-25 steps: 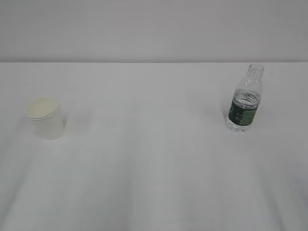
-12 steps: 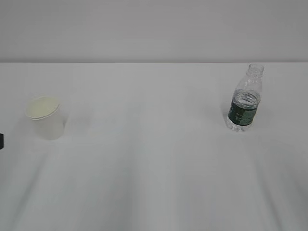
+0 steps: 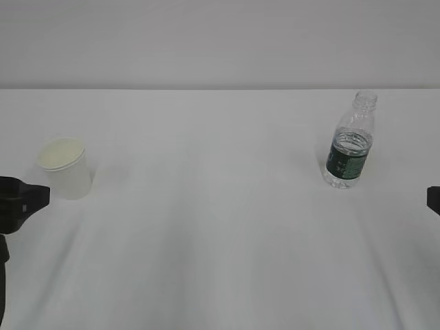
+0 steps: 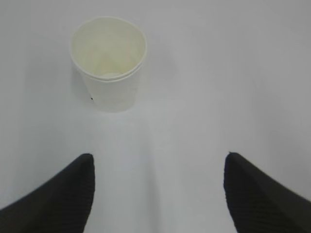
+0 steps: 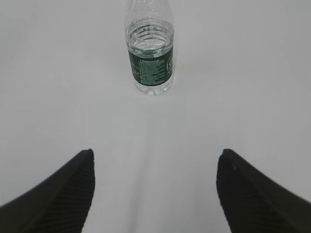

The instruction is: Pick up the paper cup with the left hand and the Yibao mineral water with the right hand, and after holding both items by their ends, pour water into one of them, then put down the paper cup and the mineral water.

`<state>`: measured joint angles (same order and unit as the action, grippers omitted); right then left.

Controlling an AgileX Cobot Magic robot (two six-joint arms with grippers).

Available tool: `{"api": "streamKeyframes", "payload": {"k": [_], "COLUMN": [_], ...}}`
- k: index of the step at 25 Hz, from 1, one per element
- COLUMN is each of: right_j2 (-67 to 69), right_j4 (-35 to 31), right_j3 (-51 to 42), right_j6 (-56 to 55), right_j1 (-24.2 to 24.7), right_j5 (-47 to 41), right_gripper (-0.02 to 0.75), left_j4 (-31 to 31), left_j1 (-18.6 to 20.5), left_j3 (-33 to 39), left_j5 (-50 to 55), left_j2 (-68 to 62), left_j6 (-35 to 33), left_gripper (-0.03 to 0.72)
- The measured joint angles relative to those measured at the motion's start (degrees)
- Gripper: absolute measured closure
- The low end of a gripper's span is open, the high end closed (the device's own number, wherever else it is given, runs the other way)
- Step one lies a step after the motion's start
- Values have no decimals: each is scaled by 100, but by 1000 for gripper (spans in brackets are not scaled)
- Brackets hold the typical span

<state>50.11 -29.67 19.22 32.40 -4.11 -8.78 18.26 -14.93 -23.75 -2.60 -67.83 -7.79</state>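
The paper cup [image 3: 65, 167] stands upright on the white table [image 3: 206, 227], well to the left of the Yibao mineral water [image 3: 350, 141], which also stands upright, uncapped, with water inside. The left hand [image 3: 19, 199] shows only at the left edge of the exterior view, just beside the cup on its near-left side and not touching it. In the left wrist view its gripper [image 4: 158, 167] has its black fingers [image 4: 68, 194] spread wide, and the cup [image 4: 109, 63] sits ahead of them, left of the gap's centre. The right hand [image 3: 434, 200] barely shows at the right edge, near the bottle. Its gripper [image 5: 154, 162] is likewise spread apart, with the bottle [image 5: 149, 48] ahead of the gap, close to its centre line, clear of both fingers [image 5: 252, 191].
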Motion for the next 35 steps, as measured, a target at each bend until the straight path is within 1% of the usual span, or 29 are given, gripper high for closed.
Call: {"api": "streamKeyframes", "payload": {"k": [7,9,13,14,16,18,19,21,22,23,29,32,35], "right_j2": [833,1048,1485,1571,1793,2061,2203,2420,2677,2861,4438,4898,5078], "right_j4": [12,12,88,183,599,1313,1623,2111,2537,2667,2842,2874,2915], "right_j3": [8,8,8,8,8,-118,-215,-413,-647,-758,-1230,-1240,-1240], "right_j6": [3,3,-295,-455,-1009,-1928,-2377,-2833,-3167,-3240,-3544,-3626,-3661], "right_j1": [-711,-819,-894,-894,-894,-894,-894,-894,-894,-894,-894,-894,-894], "right_j5": [934,1230,1785,1940,2232,2757,3147,3811,4631,5020,7068,7310,7365], "right_gripper": [146,147,147,147,147,147,148,156,168,174,181,181,184], "left_j4": [-137,-153,65,105,128,128,128,128,128,128,128,128,128], "left_j1": [0,0,0,0,0,-9,-9,-9,-9,-9,-9,-9,-9], "left_j3": [78,269,806,903,983,995,995,995,995,995,995,995,995], "left_j5": [-752,-1099,-2043,-2225,-2380,-2449,-2493,-2531,-2531,-2531,-2609,-2827,-3128], "left_j2": [-637,-710,-738,-738,-738,-738,-738,-738,-738,-738,-761,-893,-1145], "left_j6": [0,-9,2,48,69,83,83,83,83,83,85,95,95], "left_gripper": [109,118,123,124,124,127,129,134,134,136,137,137,137]}}
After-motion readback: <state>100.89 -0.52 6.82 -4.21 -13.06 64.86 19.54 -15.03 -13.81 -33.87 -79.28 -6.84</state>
